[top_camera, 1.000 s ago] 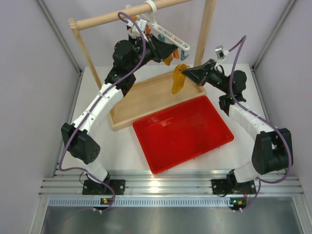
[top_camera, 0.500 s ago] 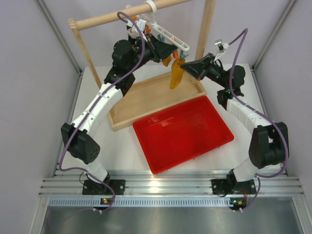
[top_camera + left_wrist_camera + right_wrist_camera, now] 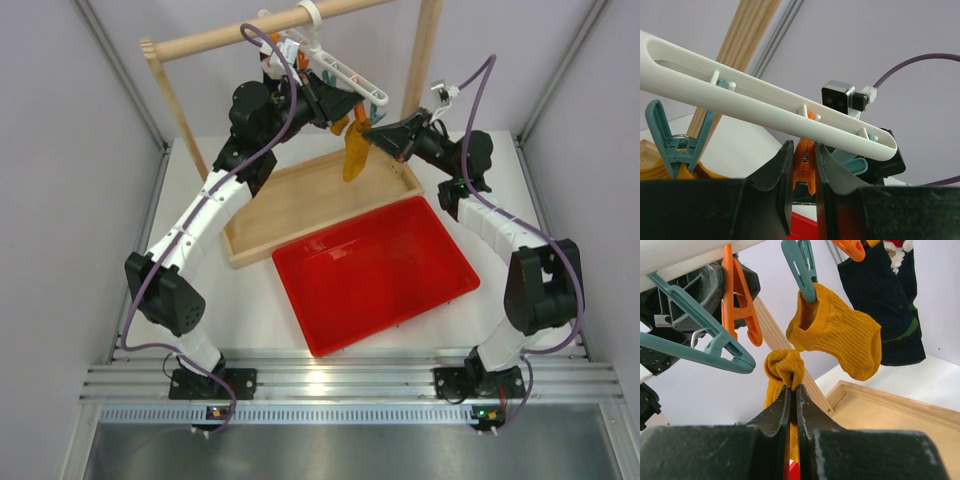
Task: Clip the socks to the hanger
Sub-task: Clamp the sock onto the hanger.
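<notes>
A white table point(image 3: 250, 300) stood inside a grey-walled enclosure, with a slotted metal rail along its near edge where both arm bases were bolted. On it lay a wooden tray point(image 3: 290, 205) toward the back and a red bin point(image 3: 375, 270) nearer the bases, the bin's far corner touching or overlapping the tray's near edge. A wooden rail point(image 3: 230, 35) on posts spanned the back of the table, and the hanger point(image 3: 350, 78) hung from it by its hook, tilted down to the right. The left gripper point(image 3: 335, 105) was up at the hanger's underside, its fingers point(image 3: 785, 185) closed on an orange clip point(image 3: 804, 170) just under the white bar. The right gripper point(image 3: 375, 130) was raised beside it from the right, jaws pinched on the held sock point(image 3: 353, 155), which dangled over the tray's far right part. From the right wrist, that sock's bunched cuff point(image 3: 785, 367) stood just above the closed fingertips, below and to the right of the hanging orange clip, near it but apart. The clipped sock point(image 3: 840, 337) hung from a teal clip point(image 3: 800, 265) on the hanger, just above and right of the held one. A black sock point(image 3: 885, 305) hung farther right along the bar, behind the clipped sock.
</notes>
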Controlling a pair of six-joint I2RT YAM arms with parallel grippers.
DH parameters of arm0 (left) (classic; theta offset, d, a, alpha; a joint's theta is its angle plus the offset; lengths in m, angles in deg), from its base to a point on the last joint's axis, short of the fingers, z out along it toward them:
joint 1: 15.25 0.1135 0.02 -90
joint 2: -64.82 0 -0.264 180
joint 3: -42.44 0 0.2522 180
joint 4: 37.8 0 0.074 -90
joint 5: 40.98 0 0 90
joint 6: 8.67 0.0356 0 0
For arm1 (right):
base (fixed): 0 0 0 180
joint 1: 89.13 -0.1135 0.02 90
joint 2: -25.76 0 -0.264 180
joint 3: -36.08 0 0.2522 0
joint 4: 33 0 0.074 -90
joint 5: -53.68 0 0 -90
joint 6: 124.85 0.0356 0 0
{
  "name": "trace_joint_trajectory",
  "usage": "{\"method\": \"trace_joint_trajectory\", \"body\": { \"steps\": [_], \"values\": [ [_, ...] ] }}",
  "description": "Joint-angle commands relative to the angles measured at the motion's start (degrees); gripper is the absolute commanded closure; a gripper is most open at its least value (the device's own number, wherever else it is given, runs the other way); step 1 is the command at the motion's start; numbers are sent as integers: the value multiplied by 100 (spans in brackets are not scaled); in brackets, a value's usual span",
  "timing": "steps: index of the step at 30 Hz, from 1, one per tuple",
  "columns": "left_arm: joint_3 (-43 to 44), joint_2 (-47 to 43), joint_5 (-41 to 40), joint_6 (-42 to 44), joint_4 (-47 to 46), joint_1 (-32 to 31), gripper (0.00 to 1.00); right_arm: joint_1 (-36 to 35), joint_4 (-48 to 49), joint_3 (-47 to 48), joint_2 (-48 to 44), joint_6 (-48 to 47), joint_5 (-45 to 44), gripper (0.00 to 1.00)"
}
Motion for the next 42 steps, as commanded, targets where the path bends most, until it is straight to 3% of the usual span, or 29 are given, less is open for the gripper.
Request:
{"method": "trace_joint_trajectory", "body": {
  "steps": [1,42],
  "values": [
    [-4,49,55,74,-119,30,100,-71,602,170,-17,80,78,100],
    [-48,84,2,496,224,57,100,114,743,398,-343,432,61,100]
  ]
}}
